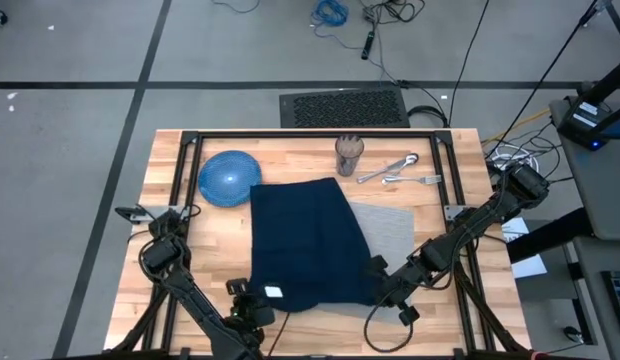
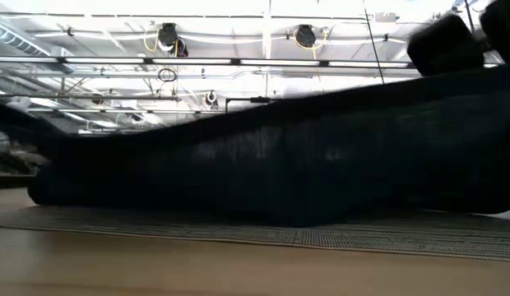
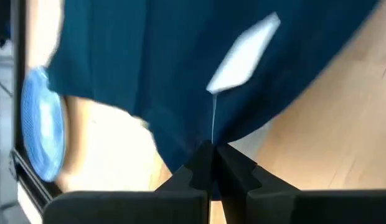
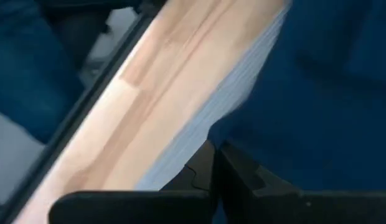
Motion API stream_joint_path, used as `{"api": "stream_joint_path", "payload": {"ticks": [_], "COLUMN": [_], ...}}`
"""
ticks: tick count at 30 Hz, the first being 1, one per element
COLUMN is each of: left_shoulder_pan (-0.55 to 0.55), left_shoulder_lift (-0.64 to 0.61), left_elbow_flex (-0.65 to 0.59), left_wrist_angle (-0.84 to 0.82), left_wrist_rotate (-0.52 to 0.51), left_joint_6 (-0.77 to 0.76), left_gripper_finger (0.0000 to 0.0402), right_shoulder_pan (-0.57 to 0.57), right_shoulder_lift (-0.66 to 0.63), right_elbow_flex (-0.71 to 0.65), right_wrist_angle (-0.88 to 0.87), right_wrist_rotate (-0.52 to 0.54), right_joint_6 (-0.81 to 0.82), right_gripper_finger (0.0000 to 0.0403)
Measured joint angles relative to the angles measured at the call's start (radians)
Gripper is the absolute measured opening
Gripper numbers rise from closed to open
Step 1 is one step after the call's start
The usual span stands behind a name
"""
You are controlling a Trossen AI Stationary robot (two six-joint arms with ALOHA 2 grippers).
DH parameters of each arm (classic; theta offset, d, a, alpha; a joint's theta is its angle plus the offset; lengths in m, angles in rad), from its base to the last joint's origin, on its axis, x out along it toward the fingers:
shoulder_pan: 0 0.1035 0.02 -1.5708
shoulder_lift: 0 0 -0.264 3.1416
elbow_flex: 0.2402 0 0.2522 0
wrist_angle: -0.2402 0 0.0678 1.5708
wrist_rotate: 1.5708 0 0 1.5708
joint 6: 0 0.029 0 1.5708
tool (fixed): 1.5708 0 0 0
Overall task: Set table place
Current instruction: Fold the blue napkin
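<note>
Both grippers, left (image 1: 252, 297) and right (image 1: 382, 283), pinch the near corners of a navy cloth (image 1: 305, 240) spread over the grey placemat (image 1: 390, 232) mid-table (image 1: 170, 230), plate (image 1: 228, 178) beyond its left corner.

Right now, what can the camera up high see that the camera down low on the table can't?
Only the high view shows the blue plate, the cup, the cutlery, and both pincers, left and right, shut on the navy cloth's near corners. Only the low view shows the ceiling lights behind. Both show the navy cloth lying over the grey placemat on the wooden table.
</note>
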Motion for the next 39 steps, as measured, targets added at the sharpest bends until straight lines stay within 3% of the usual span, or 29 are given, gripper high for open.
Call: {"api": "stream_joint_path", "payload": {"ticks": [6, 11, 24, 29, 34, 39], "left_shoulder_pan": [0.009, 0.031, 0.12, 0.148, 0.163, 0.165], "left_shoulder_lift": [-0.056, -0.15, -0.514, -0.615, -0.622, -0.622], "left_elbow_flex": [0.005, 0.005, 0.008, 0.048, 0.158, 0.27], "left_wrist_angle": [0.0, 0.0, 0.0, -0.001, 0.067, 0.314], "left_wrist_rotate": [-0.089, -0.246, -0.637, -0.708, -0.767, -0.858], "left_joint_6": [0.04, 0.113, 0.382, 0.479, 0.673, 1.055], "left_gripper_finger": [0.0, 0.0, 0.0, 0.0, 0.0, 0.0], "right_shoulder_pan": [0.0, 0.0, -0.034, -0.066, -0.103, -0.144], "right_shoulder_lift": [0.0, 0.0, -0.001, -0.001, -0.001, 0.0], "right_elbow_flex": [0.202, 0.398, 0.919, 1.09, 1.209, 1.317], "right_wrist_angle": [-0.249, -0.489, -0.938, -1.023, -1.025, -1.017], "right_wrist_rotate": [0.157, 0.298, 0.643, 0.7, 0.707, 0.735], "right_joint_6": [-0.096, -0.143, -0.233, -0.253, -0.325, -0.4], "right_gripper_finger": [0.0, 0.0, 0.0, 0.0, 0.0, 0.0]}}
